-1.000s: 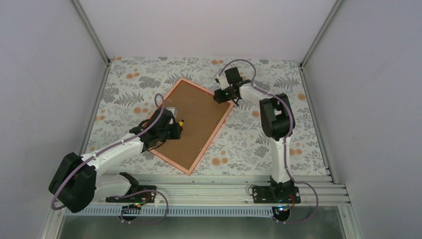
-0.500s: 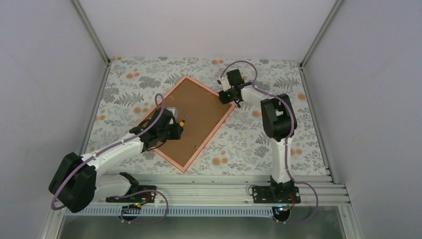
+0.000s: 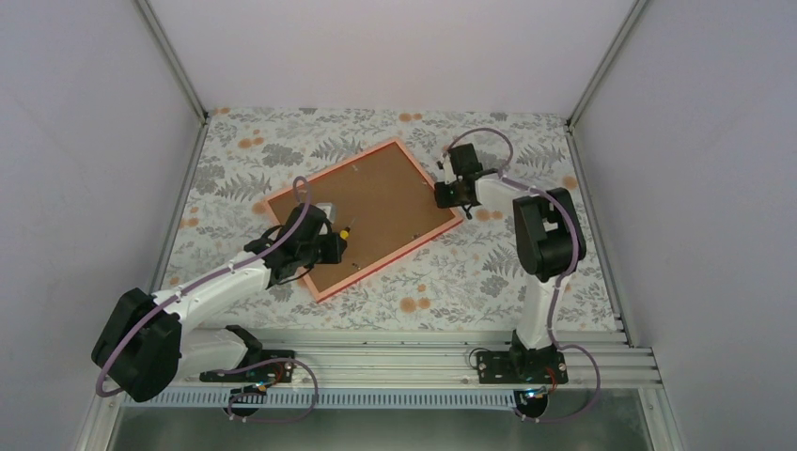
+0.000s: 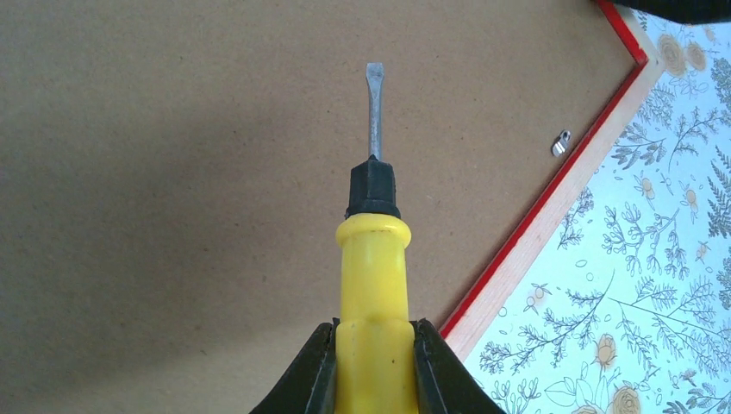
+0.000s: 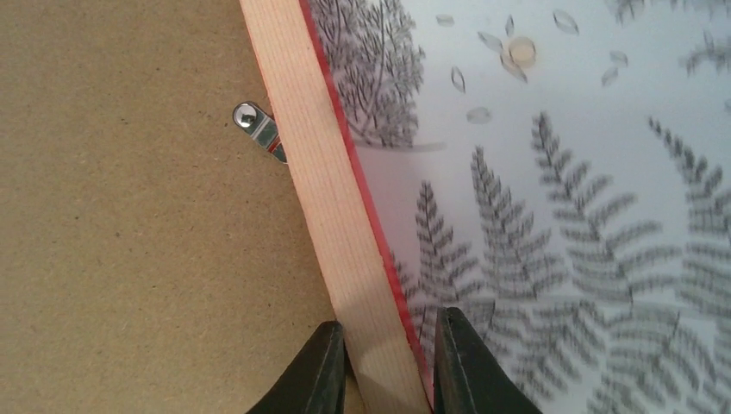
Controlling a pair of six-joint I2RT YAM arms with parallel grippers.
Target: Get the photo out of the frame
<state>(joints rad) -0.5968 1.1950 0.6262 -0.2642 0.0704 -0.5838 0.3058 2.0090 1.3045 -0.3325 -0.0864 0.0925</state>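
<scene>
Change since the earlier view: the frame (image 3: 376, 202) has turned clockwise on the table (image 3: 526, 141). Its long axis now runs from 8 o'clock to 2 o'clock in the overhead view, and the right gripper (image 3: 449, 194) has travelled with it toward 3 o'clock.

Table: covered in a floral-print cloth.

Frame: lies face down near the table's middle, with the brown backing board (image 4: 172, 172) uppermost. The red edge is visible around it. The photo cannot be seen from this side.

Right gripper: at the frame's 3 o'clock end. The wrist view shows its jaws clenched across the frame's rail, one finger (image 5: 315, 371) on the board side and the other on the cloth side.

Left gripper (image 3: 329, 246): over the frame's 8 o'clock end. Its jaws are clamped on the yellow handle of a screwdriver (image 4: 372, 285).

Screwdriver: the flat blade points to 12 o'clock in the left wrist view, over bare board. Whether the tip touches the board cannot be told.

Clips: one small metal clip (image 4: 561, 142) sits at the rail, toward 3 o'clock of the blade. Another clip (image 5: 259, 128) sits at 11 o'clock of the right fingers, overlapping board and rail.
</scene>
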